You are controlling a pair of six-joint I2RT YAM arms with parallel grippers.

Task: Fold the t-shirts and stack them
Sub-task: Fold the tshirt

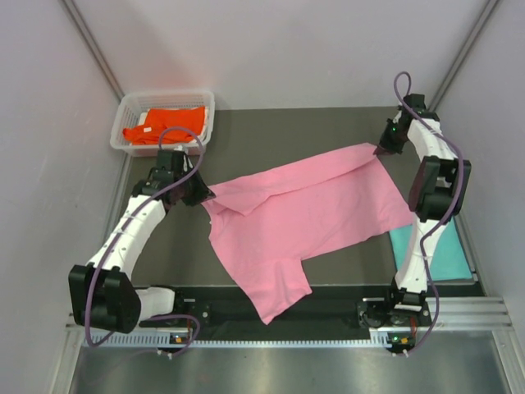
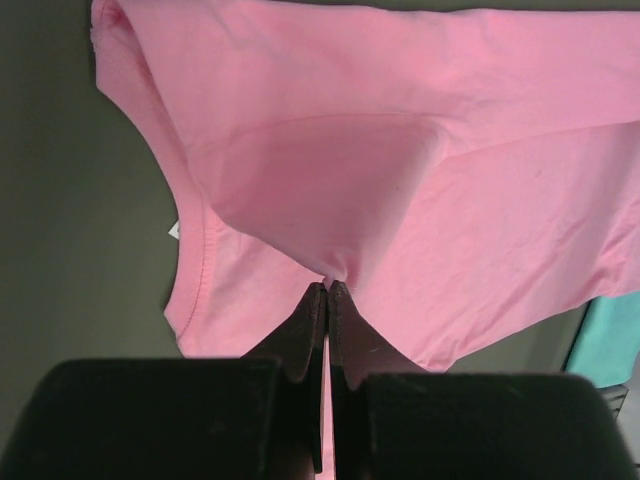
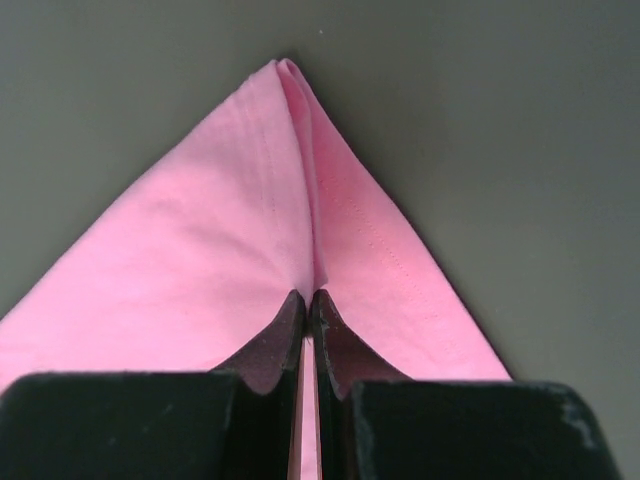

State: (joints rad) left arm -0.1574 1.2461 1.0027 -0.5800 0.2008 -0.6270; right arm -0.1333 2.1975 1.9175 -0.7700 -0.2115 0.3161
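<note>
Left gripper (image 1: 199, 195) (L): clenched on pink t-shirt (image 1: 303, 217), pinching up a ridge of cloth just beside the collar (image 2: 195, 270). This pinch sits just in front of the basket (image 1: 123, 107), i.e. on the basket's side toward the arm bases.

Right gripper (image 1: 384, 149) (R): also clenched, on a stitched hem corner (image 3: 285, 70) of the same shirt, well apart from the basket, straight across the table (image 1: 271, 131).

Pink t-shirt: spread on the table between the two pinches, creased. One flap, prob. a sleeve, trails away from the basket toward the arm bases.

Orange t-shirt (image 1: 168, 123): bunched inside the basket.

Teal t-shirt (image 1: 455, 258): flat at the table corner diagonally opposite the basket, partly hidden by R arm. Overlap w/ the pink cloth cannot be told.

Handling (judged): light, limp knit w/ no stiffness. It sags and wrinkles wherever unsupported. Not fragile, but a thin pinch may slip out. Best holds approx. at stitched edges, i.e. shoulder seams, collar band and hem corners, where doubled cloth gives a thicker bite. Pairing holds on opposite ends lets tension flatten it before a fold.
</note>
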